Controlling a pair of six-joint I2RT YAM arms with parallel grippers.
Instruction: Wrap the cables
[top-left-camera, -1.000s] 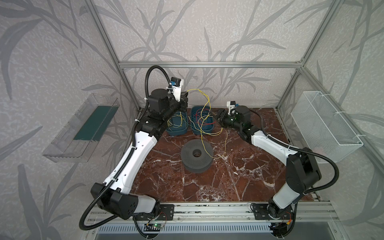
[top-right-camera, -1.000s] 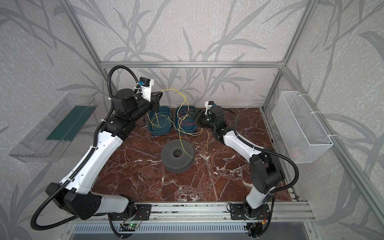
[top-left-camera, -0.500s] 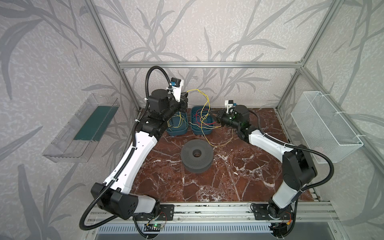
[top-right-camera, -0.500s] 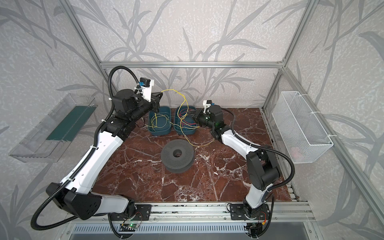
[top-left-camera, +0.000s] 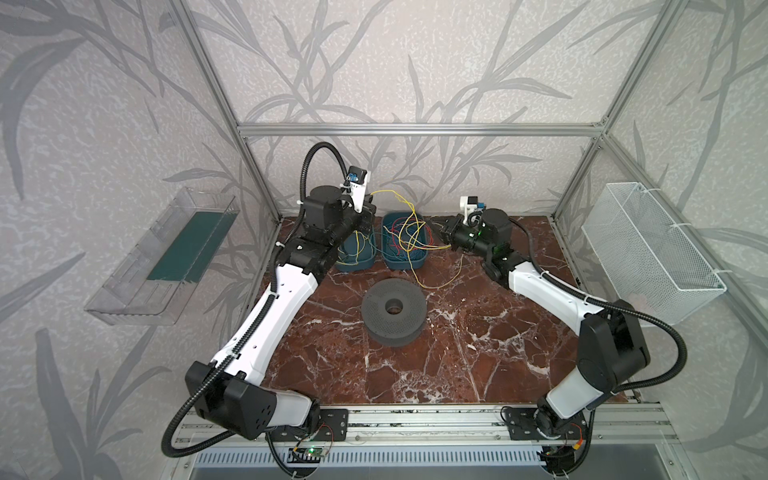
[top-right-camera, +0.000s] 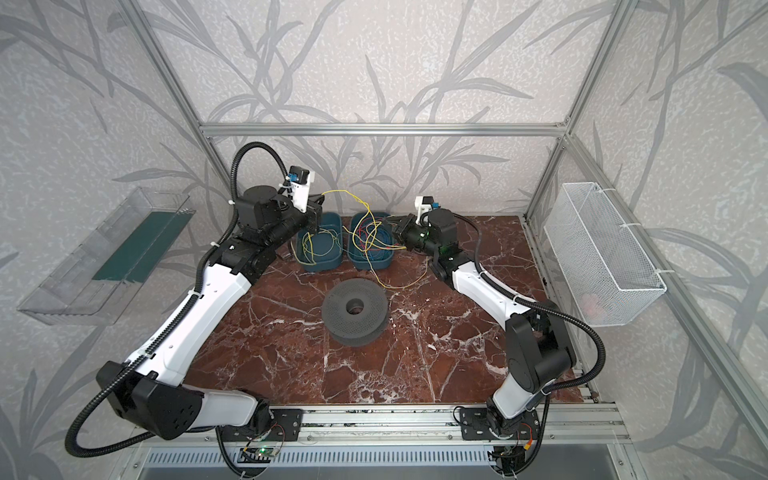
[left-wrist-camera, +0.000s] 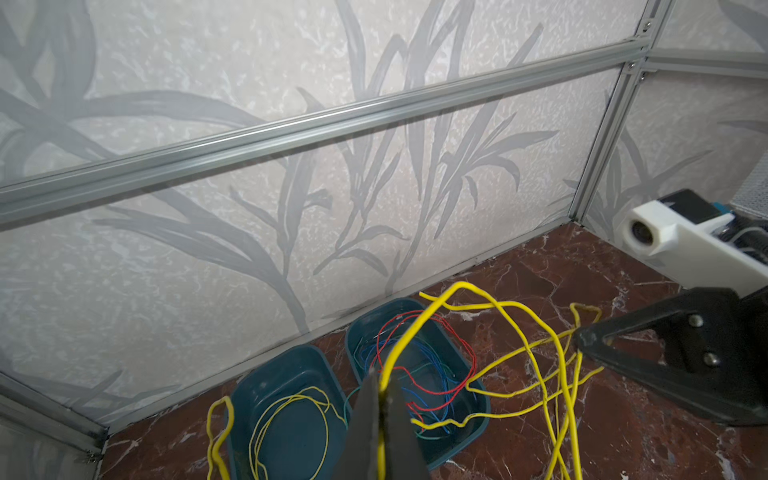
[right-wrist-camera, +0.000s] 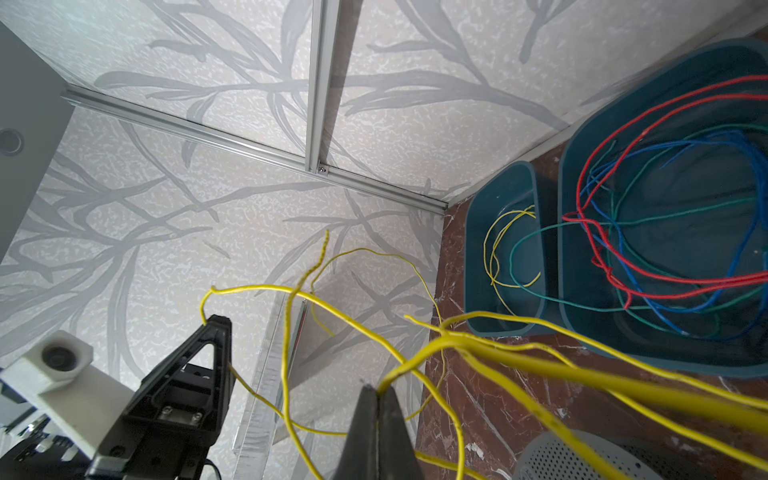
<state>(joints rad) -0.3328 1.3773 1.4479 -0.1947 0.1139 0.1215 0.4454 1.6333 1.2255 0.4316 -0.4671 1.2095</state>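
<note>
cables (left-wrist-camera: 415, 326): yellow, main run left-right along the rear edge of the table (top-left-camera: 457, 365), slack trailing forward
left gripper (left-wrist-camera: 380, 374): clamped tight on cables
right gripper (right-wrist-camera: 376, 388): clamped tight on cables

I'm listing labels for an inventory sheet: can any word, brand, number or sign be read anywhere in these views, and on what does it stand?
None can be read.
The grey spool, the blue bins and the wire basket show no lettering.
Any print on the small circuit board at the front edge is too small to read.
</note>
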